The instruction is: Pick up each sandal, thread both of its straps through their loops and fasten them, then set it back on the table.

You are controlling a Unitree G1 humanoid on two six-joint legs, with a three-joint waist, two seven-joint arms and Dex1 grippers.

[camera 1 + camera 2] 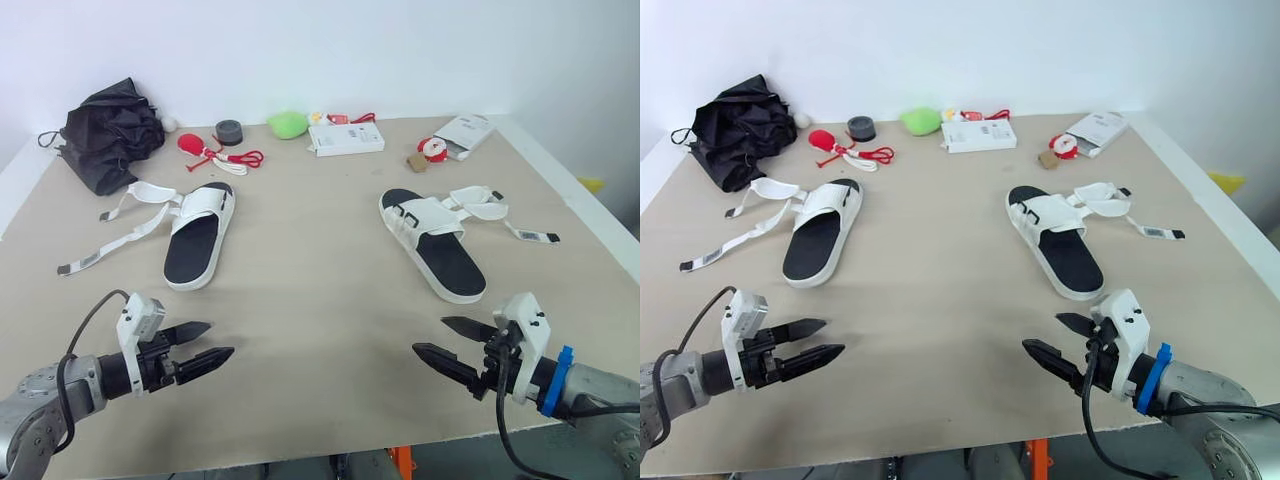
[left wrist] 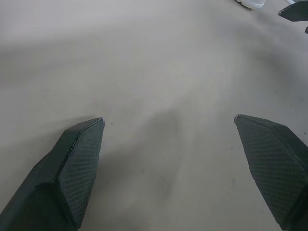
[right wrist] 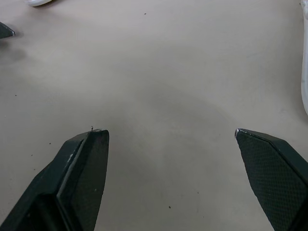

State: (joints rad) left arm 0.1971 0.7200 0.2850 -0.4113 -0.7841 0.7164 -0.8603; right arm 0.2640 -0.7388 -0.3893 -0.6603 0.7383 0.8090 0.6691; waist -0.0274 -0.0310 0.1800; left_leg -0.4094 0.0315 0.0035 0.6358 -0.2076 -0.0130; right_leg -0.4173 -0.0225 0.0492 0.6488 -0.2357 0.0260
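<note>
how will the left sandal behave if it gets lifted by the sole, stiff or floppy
The left sandal has a thick white sole, so its body will probably stay fairly stiff. Its unfastened straps lie spread long and flat across the table, so they will likely dangle and swing. Resting flat, it seems unlikely to roll.

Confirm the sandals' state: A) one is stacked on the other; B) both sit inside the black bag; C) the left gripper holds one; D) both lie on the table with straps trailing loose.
D: the left sandal and the right sandal lie apart on the table, straps trailing out sideways, and the left gripper and right gripper are open and empty.
</note>
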